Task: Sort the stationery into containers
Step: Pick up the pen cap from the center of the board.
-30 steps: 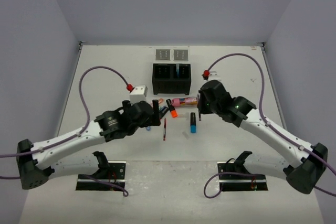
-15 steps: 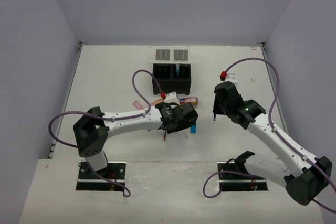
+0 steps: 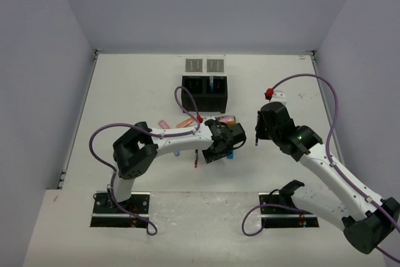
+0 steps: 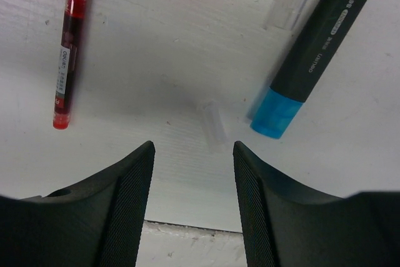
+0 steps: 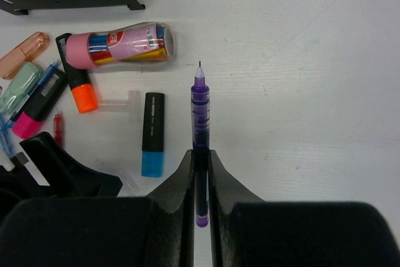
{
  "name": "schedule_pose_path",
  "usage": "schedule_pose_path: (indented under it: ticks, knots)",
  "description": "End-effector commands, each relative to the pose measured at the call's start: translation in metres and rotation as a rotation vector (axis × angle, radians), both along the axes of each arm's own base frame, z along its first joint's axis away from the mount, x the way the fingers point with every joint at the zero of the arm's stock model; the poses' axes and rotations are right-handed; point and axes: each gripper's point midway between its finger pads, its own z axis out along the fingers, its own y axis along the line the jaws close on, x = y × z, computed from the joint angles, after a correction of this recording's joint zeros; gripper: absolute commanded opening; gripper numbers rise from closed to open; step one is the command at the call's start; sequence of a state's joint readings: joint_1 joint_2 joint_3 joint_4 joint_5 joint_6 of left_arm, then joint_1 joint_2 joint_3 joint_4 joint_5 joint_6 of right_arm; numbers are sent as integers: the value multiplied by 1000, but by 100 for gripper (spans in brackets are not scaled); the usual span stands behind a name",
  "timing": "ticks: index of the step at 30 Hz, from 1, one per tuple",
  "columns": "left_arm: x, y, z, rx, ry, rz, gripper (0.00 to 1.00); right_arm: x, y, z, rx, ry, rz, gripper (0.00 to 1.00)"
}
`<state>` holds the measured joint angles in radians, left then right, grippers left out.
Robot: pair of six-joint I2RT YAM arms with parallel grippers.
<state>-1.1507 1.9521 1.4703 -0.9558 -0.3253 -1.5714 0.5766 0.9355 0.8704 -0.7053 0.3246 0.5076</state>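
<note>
My left gripper (image 4: 192, 157) is open and empty, low over a small clear piece (image 4: 214, 123) on the table. A black highlighter with a blue cap (image 4: 312, 48) lies to its right and a red pen (image 4: 69, 48) to its left. My right gripper (image 5: 200, 157) is shut on a purple pen (image 5: 200, 104), held above bare table right of the pile. The pile holds a pink-gold tube (image 5: 122, 45), orange highlighter (image 5: 78, 85), pink highlighter (image 5: 34, 110) and the blue highlighter (image 5: 152, 132). The black two-compartment box (image 3: 204, 92) stands behind, with two grey trays (image 3: 205, 65) beyond it.
A salmon highlighter (image 3: 184, 122) and a pink item (image 3: 164, 124) lie left of the pile. A T-shaped clear piece (image 5: 122, 101) lies between the orange and blue highlighters. The left arm (image 3: 175, 142) stretches across the table middle. The table's front edge (image 4: 187, 226) lies nearer to me than the left fingers.
My left arm has swung right across the pile and now hovers by the blue highlighter. My right gripper has drawn back to the right, away from the pile, with the purple pen.
</note>
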Motion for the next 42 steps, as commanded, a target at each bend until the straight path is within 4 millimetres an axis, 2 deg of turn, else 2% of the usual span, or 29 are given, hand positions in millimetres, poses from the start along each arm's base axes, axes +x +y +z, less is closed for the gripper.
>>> schedule_pose_path:
  ticks: [1, 5, 18, 26, 32, 35, 36, 38, 40, 42]
  knots:
    - [-4, -10, -6, -5, 46, 24, 54, 5, 4, 3, 16, -30, 19, 0]
    - [-4, -17, -13, -18, 63, 8, 54, 6, 8, 3, 21, -34, 41, 0]
    - [-1, -14, -24, -7, 96, 12, 53, 5, 12, 4, 30, -43, 74, 0]
    - [-3, -16, -34, 15, 128, 7, 46, 4, 15, 8, 44, -56, 96, 0]
    - [-5, -14, -40, 51, 153, 10, 35, 3, 15, 11, 53, -68, 102, 0]
    - [-8, -13, -44, 53, 165, 1, 20, 2, 16, 14, 63, -79, 109, 0]
    - [-8, -13, -45, 52, 167, -1, 18, 2, 16, 15, 65, -81, 111, 0]
    - [-8, -10, -50, 45, 181, -4, 6, 0, 19, 15, 79, -82, 127, 0]
    - [-9, -5, -53, 48, 193, -13, 0, 0, 21, 16, 86, -87, 139, 0]
    - [-7, -4, -53, 39, 184, -29, 0, -2, 26, 18, 103, -90, 163, 0]
